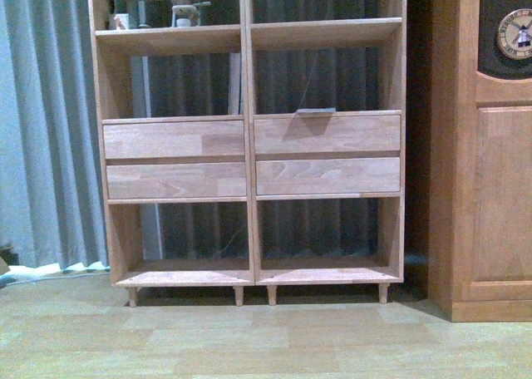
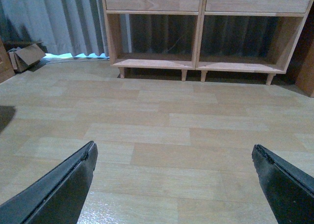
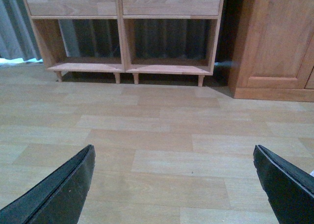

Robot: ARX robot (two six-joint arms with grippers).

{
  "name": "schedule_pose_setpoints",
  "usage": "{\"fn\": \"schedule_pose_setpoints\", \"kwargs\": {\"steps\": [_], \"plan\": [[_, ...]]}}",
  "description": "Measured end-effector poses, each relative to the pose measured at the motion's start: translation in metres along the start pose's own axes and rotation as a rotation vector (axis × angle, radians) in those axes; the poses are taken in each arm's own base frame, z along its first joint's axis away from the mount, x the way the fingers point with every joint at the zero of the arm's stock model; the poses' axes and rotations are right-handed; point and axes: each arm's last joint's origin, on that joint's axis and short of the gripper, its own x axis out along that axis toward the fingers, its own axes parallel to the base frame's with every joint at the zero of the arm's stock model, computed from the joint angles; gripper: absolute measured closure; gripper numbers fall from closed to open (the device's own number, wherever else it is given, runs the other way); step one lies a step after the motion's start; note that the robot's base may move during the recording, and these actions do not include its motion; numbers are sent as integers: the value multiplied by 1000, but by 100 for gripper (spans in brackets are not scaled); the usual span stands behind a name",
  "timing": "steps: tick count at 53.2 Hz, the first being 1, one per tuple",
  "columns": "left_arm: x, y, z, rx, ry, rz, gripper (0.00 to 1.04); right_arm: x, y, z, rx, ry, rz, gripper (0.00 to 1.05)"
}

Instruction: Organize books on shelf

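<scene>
Left claw and right claw, each spread wide, gripping and touching nothing, above the floor; the shelf stands well ahead of both.

The shelf is matt light wood with visible grain, standing on slightly glossy wood-look plank flooring.

Right pincer: spread wide, nothing between the black fingers, poised over the floor.
Floor: pale wood-look planks, reaching to the shelf.
Shelf: light wood, four drawer fronts above two open compartments, set on short legs.
Cabinet: darker brown, panelled, just beside the shelf.
Curtain: grey, pleated, behind the shelf.
</scene>
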Motion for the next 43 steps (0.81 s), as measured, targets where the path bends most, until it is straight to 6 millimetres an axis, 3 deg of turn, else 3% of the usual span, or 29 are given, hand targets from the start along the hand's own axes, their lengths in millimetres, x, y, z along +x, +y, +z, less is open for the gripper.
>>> {"fn": "schedule_pose_setpoints", "kwargs": {"steps": [43], "plan": [[0,0,0,0,0,0,7,0,0,0,0,0,0,7]]}}
